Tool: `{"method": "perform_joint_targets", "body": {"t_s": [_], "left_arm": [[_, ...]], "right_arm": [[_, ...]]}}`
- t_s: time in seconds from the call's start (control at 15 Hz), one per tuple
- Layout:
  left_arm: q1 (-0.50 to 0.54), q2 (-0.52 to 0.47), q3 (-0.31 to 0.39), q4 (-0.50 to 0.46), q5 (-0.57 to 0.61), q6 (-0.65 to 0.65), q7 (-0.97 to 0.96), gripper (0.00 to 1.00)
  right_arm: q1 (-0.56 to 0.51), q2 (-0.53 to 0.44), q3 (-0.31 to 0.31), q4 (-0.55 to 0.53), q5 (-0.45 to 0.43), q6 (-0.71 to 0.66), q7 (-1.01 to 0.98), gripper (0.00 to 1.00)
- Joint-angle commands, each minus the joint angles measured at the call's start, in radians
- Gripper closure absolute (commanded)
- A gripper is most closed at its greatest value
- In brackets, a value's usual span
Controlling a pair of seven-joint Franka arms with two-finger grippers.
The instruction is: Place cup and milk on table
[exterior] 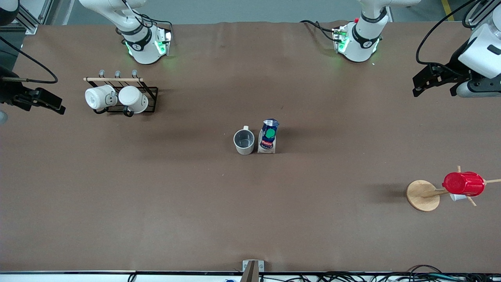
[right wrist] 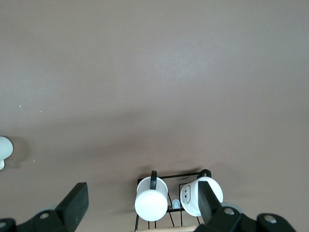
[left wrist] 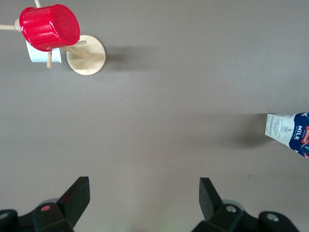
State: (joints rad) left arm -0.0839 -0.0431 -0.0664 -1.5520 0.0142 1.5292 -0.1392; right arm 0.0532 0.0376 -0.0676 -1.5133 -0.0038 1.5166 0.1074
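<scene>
Mug (exterior: 244, 141) empty, upright on bench (exterior: 156, 196), touching milk carton (exterior: 269, 137), well apart from me. Left fingers (left wrist: 145, 195) and right fingers (right wrist: 142, 200) wide open, empty.

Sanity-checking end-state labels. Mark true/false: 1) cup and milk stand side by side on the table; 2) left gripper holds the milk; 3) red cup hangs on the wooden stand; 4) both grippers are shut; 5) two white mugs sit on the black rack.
1) True: cup and milk stand upright side by side on the table.
2) False: left gripper is open and empty.
3) True: red cup, wooden stand.
4) False: right gripper is open too.
5) True: white mugs, black rack.
</scene>
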Motion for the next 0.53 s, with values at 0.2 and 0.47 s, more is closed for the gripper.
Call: {"method": "perform_joint_targets", "body": {"t_s": [0.2,0.47], "left_arm": [[0.012,0.029,-0.001,0.043,-0.016,-0.011,0.024,0.0],[0.02,0.029,-0.001,0.043,-0.023,-0.008,0.03,0.0]], "right_arm": [[-0.019,-0.028,0.014,-0.028,0.011,0.002,-0.011,0.0],[-0.019,-0.028,0.014,-0.028,0.011,0.001,-0.011,0.0]]}}
